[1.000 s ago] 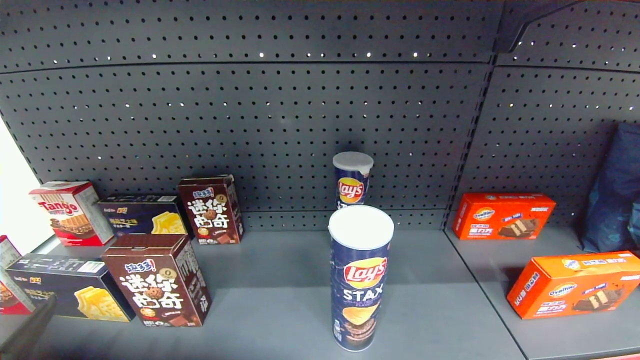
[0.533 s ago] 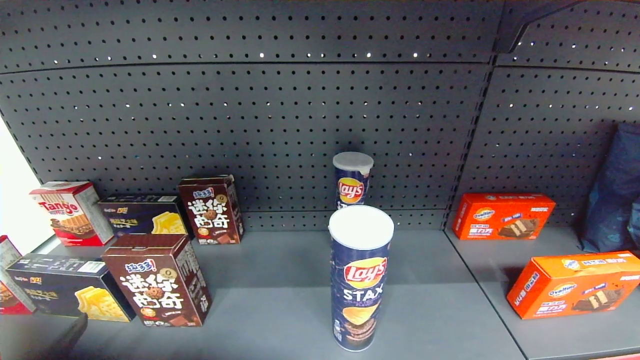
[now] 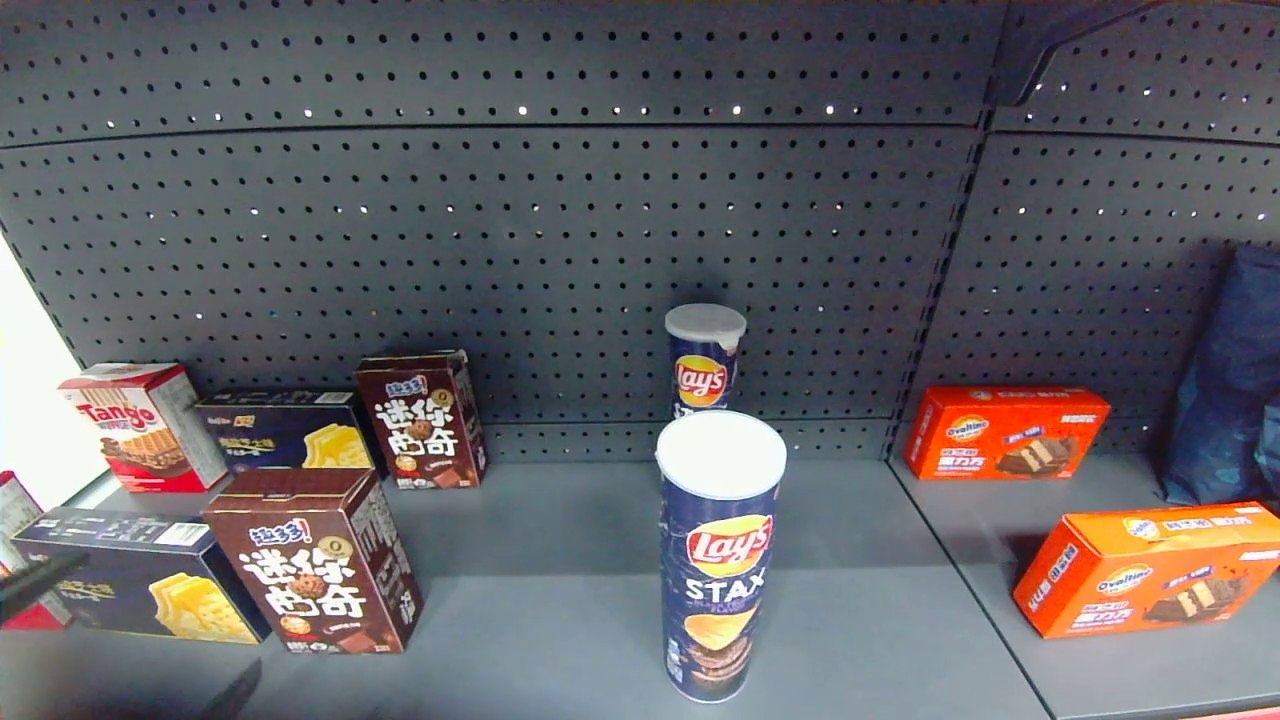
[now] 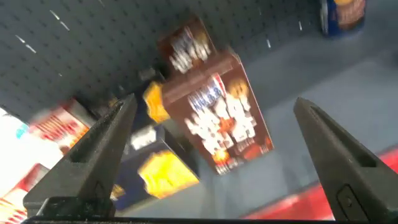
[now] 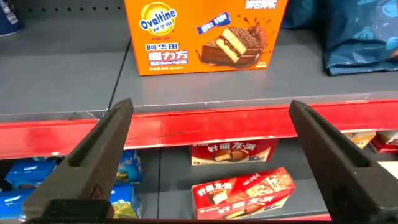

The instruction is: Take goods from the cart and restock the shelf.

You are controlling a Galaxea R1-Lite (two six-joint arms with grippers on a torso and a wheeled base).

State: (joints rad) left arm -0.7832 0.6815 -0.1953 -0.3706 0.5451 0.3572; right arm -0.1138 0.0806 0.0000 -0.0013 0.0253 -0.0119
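Note:
Two tall blue chip cans stand mid-shelf, one in front and one at the back. Brown cookie boxes stand left of them, one near and one far. My left gripper is low at the front left, open and holding nothing, its fingertips in front of the dark blue and brown boxes. In the left wrist view the left gripper frames the near brown box. My right gripper is open and holds nothing, below the shelf's red front edge, facing an orange box.
Dark blue cracker boxes and a red wafer box fill the left end. Two orange boxes and a dark blue bag sit on the right section. Bare grey shelf lies between the boxes and cans. A lower shelf holds red boxes.
The left gripper's fingers have come further into the head view from the bottom left corner, moving right; two fingertips now show. The goods on the shelf have not moved.

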